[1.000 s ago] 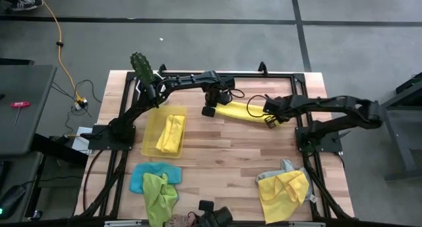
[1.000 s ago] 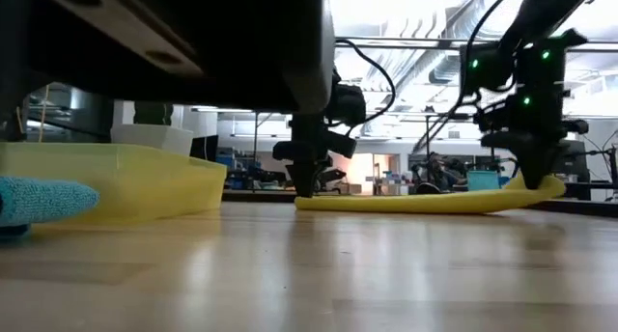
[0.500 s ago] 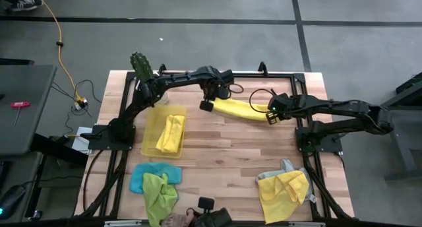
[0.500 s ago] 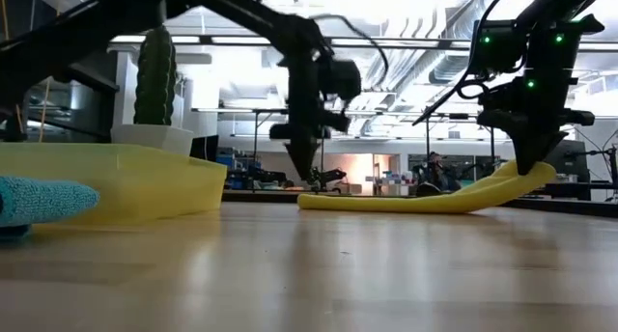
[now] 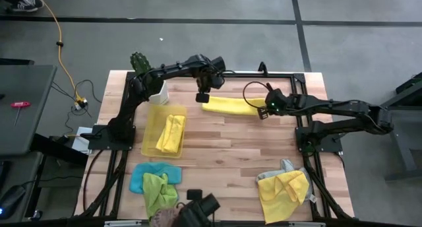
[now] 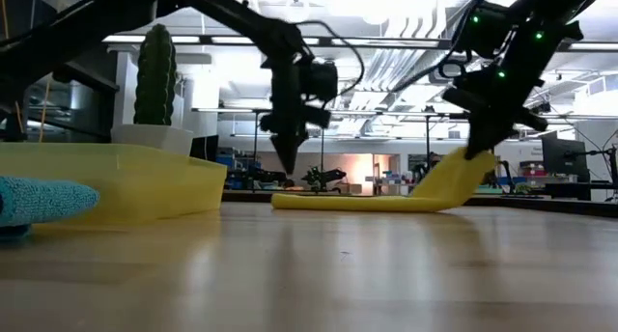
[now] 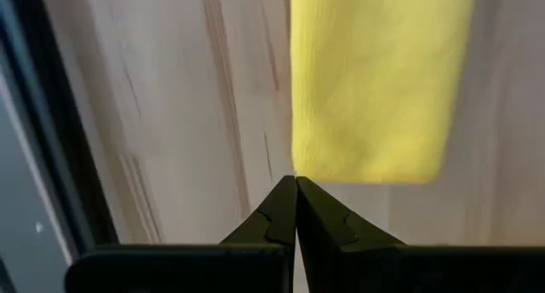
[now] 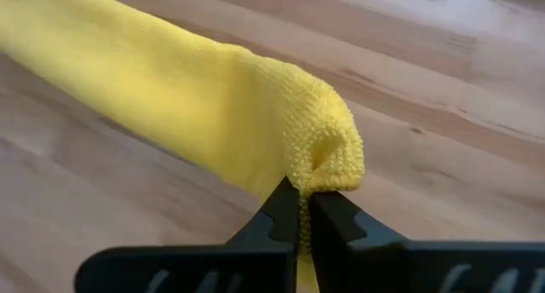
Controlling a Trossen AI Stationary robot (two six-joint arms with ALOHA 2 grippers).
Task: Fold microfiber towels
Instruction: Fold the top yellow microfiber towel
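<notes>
Right gripper (image 5: 265, 113): we pinch one end of the folded yellow towel (image 5: 227, 106), lifted higher off the table (image 5: 224, 148) than a second ago.
Left gripper (image 5: 202, 97): fingers together on nothing; we have let go and risen clear above the other end.
Towel: far end flat on the wood, dragged toward the yellow tray (image 5: 150, 131).
Meaning: we judge a fold-over or carry comes next.

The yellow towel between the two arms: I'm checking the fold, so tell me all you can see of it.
The yellow towel is a long folded strip of nubby microfiber on the wooden table. The right tool, shut, pinches one end, lifting it off the wood. The other end lies flat; the left tool, shut, hangs above it, apart.
</notes>
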